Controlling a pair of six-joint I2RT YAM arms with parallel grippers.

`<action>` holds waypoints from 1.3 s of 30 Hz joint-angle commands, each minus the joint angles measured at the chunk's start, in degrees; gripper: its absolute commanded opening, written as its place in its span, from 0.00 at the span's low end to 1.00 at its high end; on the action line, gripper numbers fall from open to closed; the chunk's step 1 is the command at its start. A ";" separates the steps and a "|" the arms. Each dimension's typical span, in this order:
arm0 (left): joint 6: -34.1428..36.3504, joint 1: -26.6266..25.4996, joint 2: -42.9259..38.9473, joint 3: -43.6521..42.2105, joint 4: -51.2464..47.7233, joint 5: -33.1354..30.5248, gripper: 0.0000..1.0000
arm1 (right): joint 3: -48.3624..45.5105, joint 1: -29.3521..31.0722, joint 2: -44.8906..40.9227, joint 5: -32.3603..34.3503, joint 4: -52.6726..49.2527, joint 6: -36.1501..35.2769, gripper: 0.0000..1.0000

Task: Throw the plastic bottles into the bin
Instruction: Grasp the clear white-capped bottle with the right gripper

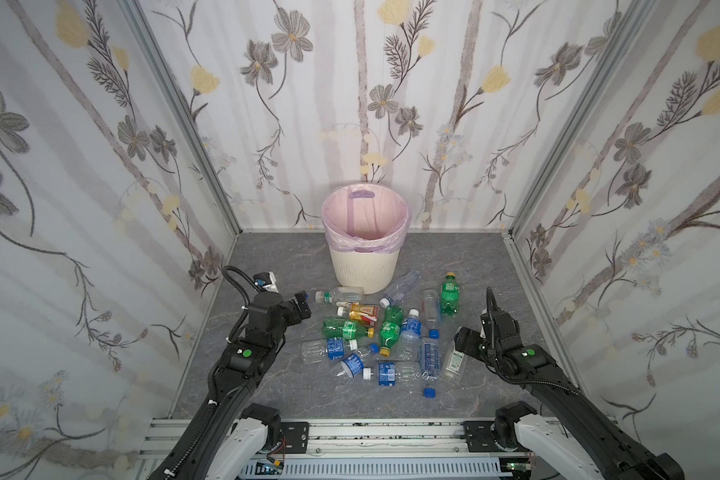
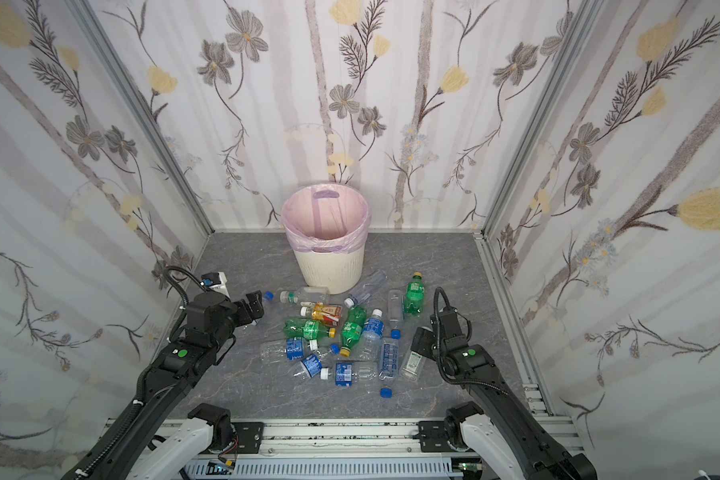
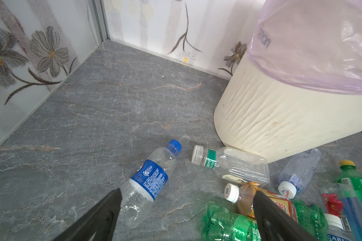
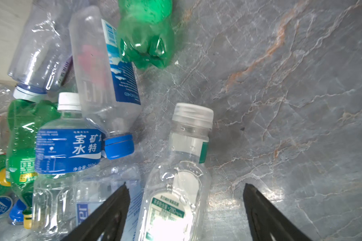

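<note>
Bottles [image 1: 389,332] lie heaped on the tabletop [image 1: 474,266] before the bin [image 1: 366,270], where the right pincer [image 4: 185,185], spread, straddles a clear green-labelled bottle [image 4: 176,177] to seize it, the left pincer [image 3: 187,191] spread beside a blue-labelled bottle [image 3: 148,179].

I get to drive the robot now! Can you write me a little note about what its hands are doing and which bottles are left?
Left gripper: open and empty, pointed at a blue-label bottle lying just ahead of it.
Right gripper: open, with a finger on either side of a clear bottle with a green-white label, not gripping it yet.
Bin: upright at the back. No bottle shows inside.
Plastic bottles: scattered in front of the bin.
Done: nothing that shows.
Left: every bottle.
</note>
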 commanded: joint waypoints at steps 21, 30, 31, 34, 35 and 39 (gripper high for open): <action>0.87 0.83 2.23 -0.15 -1.85 1.32 1.00 | -4.40 4.86 7.78 0.18 9.87 3.00 0.56; -0.36 2.33 2.78 -0.23 -2.86 1.62 1.00 | 1.70 5.03 1.53 1.99 2.65 -0.46 0.46; -0.44 2.60 2.93 -0.23 -2.96 1.74 1.00 | 3.35 5.06 0.69 1.28 1.75 -1.78 0.46; -1.14 3.30 3.13 -0.25 -3.32 2.00 1.00 | 8.50 5.10 -0.92 -2.04 0.24 -5.61 0.45; -1.39 3.50 3.22 -0.26 -3.31 2.27 1.00 | 10.65 5.08 -0.98 -3.19 -0.05 -6.92 0.45; -2.28 4.01 3.53 -0.47 -3.86 2.73 1.00 | 18.50 5.04 0.23 -7.15 -0.60 -10.57 0.43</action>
